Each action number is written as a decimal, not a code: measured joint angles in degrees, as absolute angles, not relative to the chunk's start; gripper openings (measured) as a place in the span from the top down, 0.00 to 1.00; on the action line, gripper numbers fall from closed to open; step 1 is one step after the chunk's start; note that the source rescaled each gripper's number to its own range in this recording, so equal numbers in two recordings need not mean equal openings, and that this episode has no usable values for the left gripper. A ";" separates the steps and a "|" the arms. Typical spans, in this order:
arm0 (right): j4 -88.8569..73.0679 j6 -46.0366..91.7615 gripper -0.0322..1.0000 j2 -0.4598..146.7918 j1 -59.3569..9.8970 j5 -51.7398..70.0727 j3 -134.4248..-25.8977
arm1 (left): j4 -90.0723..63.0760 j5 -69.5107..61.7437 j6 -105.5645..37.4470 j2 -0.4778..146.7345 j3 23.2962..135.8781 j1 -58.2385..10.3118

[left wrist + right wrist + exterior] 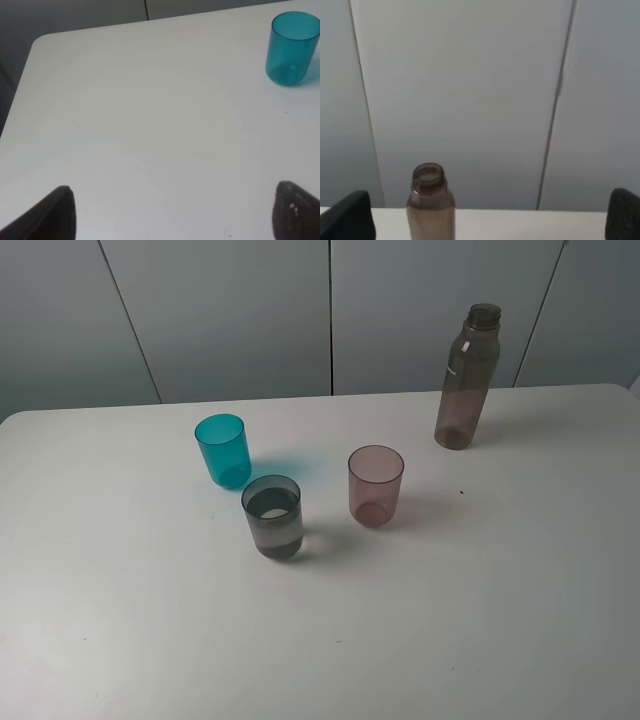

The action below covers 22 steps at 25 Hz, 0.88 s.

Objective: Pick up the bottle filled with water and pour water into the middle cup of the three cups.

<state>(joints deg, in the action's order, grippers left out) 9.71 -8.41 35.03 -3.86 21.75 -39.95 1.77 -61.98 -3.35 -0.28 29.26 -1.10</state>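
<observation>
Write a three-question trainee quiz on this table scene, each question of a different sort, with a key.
1. True or false: the bottle is lying on its side.
2. Multiple choice: which cup already holds liquid? A) the teal cup B) the middle cup C) the pinkish-mauve cup
3. Fill in: the bottle has no ___ on its neck.

Key
1. False: it stands upright near the table's far right edge, apart from the cups.
2. B: the grey cup shows a band of liquid in its lower part; the other two look empty.
3. Cap: the wide neck is open, as the right wrist view also shows.
</observation>
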 joint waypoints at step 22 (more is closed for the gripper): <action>-1.31 1.35 0.00 0.14 -3.86 69.40 -37.55 | 1.77 -61.98 -3.35 -0.28 29.26 -1.10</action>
